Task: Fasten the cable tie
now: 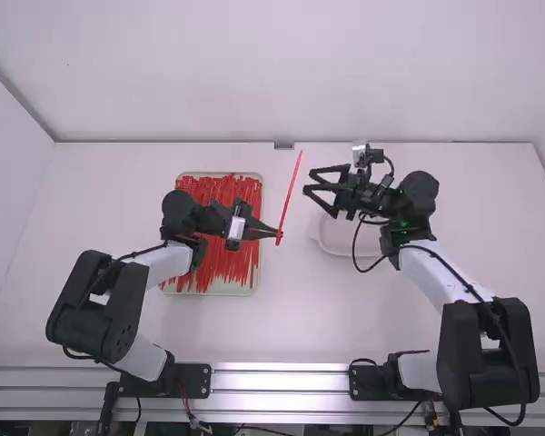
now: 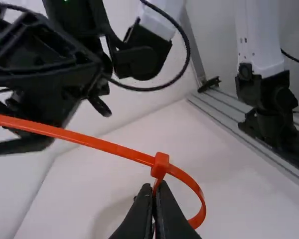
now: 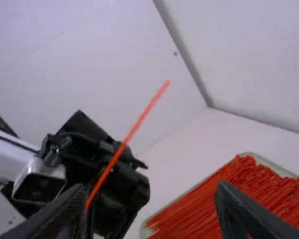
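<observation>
My left gripper (image 1: 265, 229) (image 2: 153, 191) is shut on a red cable tie (image 1: 289, 198) just below its head (image 2: 160, 164), held above the table right of the tray. Beside the head the strap curls into a small loop (image 2: 199, 206). The long tail (image 2: 65, 134) runs from the head toward the right gripper (image 1: 309, 189). That gripper stands open just right of the tail, its fingers spread and touching nothing. In the right wrist view the tail (image 3: 134, 127) rises slanting between that gripper's (image 3: 150, 191) spread fingers, in front of the left gripper's black body (image 3: 97, 164).
A tray (image 1: 256, 272) (image 3: 150, 226) piled with several red cable ties (image 1: 213, 232) (image 3: 249, 191) lies under the left arm. A white dish (image 1: 336, 238) sits below the right gripper. The aluminium rail (image 1: 282, 377) (image 2: 249, 144) runs along the table's front edge.
</observation>
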{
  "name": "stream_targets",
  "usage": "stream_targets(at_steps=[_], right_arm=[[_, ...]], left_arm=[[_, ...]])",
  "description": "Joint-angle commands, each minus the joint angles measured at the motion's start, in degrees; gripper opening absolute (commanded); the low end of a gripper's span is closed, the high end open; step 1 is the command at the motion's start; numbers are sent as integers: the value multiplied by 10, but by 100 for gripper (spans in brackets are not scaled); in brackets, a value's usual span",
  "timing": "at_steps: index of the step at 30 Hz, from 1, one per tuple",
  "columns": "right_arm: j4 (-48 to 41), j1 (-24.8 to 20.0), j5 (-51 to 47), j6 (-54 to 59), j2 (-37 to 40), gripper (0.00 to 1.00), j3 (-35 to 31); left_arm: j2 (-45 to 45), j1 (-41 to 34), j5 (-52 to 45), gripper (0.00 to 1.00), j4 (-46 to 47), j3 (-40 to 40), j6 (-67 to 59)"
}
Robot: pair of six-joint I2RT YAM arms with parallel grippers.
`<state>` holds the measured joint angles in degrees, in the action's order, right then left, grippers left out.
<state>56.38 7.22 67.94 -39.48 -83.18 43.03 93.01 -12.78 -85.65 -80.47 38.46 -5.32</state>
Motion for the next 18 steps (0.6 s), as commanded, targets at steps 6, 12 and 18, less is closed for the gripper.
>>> stream_targets(at_steps=[6, 12, 18], right_arm=[[-14, 33, 62, 35, 9, 98, 16], [21, 68, 64, 38, 9, 98, 16], [20, 97, 23, 25, 9, 98, 16]], left_arm=[[3, -3, 47, 2, -45, -6, 85], [3, 16, 53, 2, -69, -2, 105], [3, 14, 26, 2, -83, 17, 120]])
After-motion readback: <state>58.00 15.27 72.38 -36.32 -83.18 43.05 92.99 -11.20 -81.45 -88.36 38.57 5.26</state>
